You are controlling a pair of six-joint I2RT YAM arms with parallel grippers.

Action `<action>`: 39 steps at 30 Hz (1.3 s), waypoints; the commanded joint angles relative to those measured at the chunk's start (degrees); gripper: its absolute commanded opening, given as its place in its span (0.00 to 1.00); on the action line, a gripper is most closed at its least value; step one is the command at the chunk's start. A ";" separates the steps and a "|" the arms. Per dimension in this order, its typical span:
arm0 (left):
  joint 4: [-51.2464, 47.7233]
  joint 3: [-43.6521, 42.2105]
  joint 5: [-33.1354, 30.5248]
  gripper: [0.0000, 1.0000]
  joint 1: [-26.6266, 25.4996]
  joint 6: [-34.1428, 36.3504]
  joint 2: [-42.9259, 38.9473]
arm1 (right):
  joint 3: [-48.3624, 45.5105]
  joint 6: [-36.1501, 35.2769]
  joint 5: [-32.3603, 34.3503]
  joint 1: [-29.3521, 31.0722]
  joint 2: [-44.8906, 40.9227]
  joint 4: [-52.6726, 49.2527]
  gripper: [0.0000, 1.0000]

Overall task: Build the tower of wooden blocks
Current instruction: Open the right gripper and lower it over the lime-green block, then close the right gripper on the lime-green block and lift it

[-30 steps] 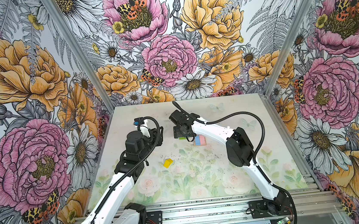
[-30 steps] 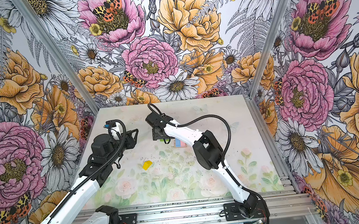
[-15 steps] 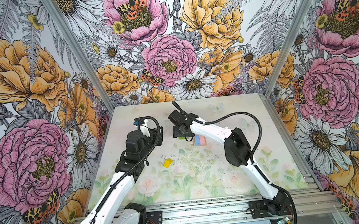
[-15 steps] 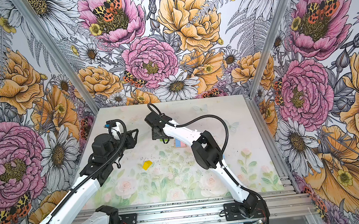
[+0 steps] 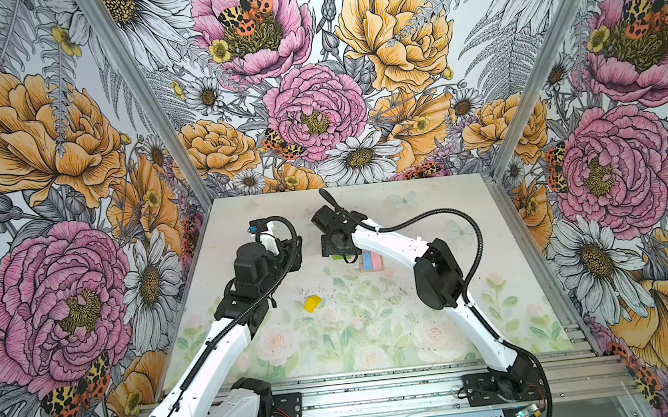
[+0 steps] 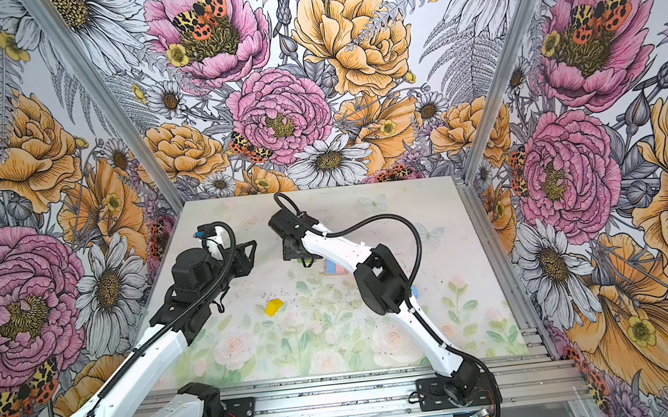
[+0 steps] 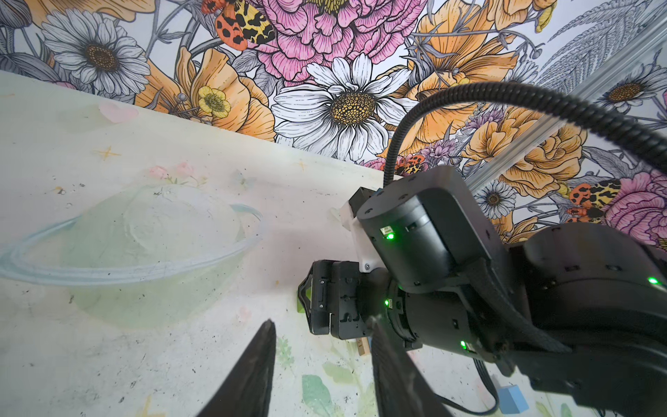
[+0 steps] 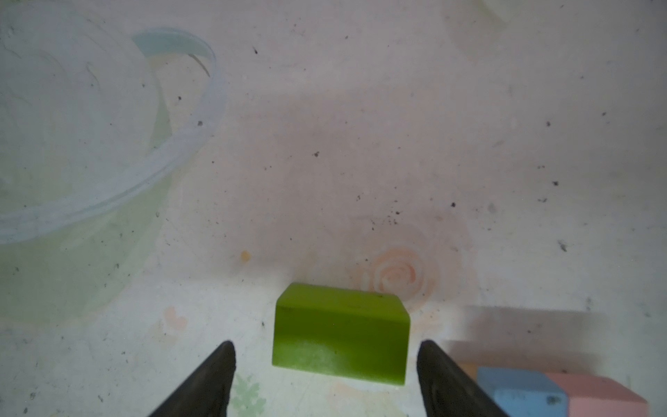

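Right wrist view: the right gripper (image 8: 326, 344) has its jaws wide, one finger on each side of the green brick (image 8: 341, 335) with a gap on both (no contact). The brick lies flat on the table (image 8: 397, 144), just beside the touching light blue brick (image 8: 519, 391) and pink brick (image 8: 602, 399).

In both top views those two sit on a tan plank (image 5: 371, 270). The yellow roof piece (image 5: 312, 303) lies apart, nearer the front. In a top view the light blue cube (image 6: 414, 291) peeks out well to its right. The left gripper (image 5: 294, 254) hovers left of the green brick.

Left wrist view: its fingers (image 7: 256, 372) stand apart, holding nothing.
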 commanded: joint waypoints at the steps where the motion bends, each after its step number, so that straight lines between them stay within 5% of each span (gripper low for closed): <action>1: 1.90 -0.79 1.15 0.45 0.71 0.65 0.24 | 2.22 0.56 1.21 -0.03 2.35 -1.03 0.81; 33: 2.52 -1.14 2.02 0.45 1.53 0.51 0.83 | 6.46 0.19 0.66 -0.13 6.22 -3.72 0.69; 39: 2.52 -1.15 2.01 0.45 1.47 0.50 0.87 | 6.57 -0.05 0.51 -0.21 6.41 -3.88 0.59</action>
